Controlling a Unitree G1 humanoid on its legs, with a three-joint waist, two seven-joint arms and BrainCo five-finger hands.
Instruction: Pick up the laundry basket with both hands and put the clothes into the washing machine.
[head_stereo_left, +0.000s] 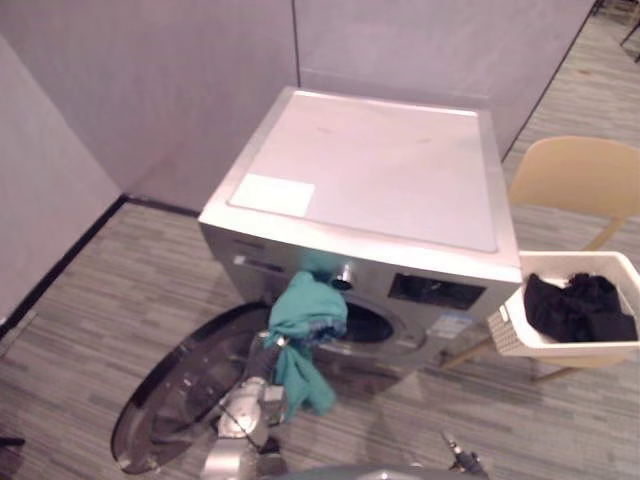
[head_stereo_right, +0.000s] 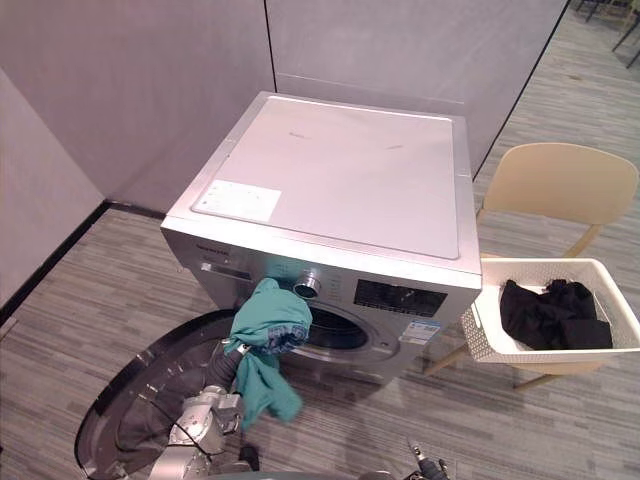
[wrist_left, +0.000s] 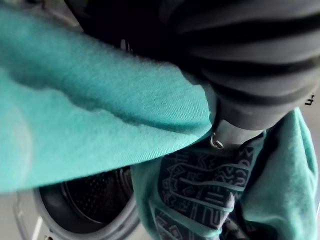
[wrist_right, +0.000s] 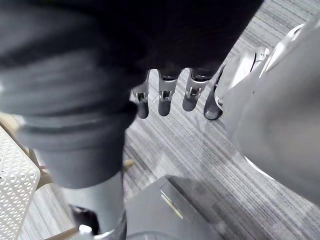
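At the washing machine (head_stereo_right: 340, 170), teal garment (head_stereo_right: 268, 325) covers left hand (wrist_left: 250, 75), grasp unclear; right hand (wrist_right: 165, 97) relaxed.

No words or numbers can be read. A white rectangular label (head_stereo_right: 237, 200) lies on top of the washing machine (head_stereo_right: 350, 170) at its front left corner, left of the frame's centre, with print too small to make out. Right of centre, a small pale sticker (head_stereo_right: 424, 331) sits on the machine's front below the dark display panel (head_stereo_right: 398, 297), also illegible. The teal garment (wrist_left: 100, 115) carries a dark patterned print (wrist_left: 200, 185) with no letters discernible.
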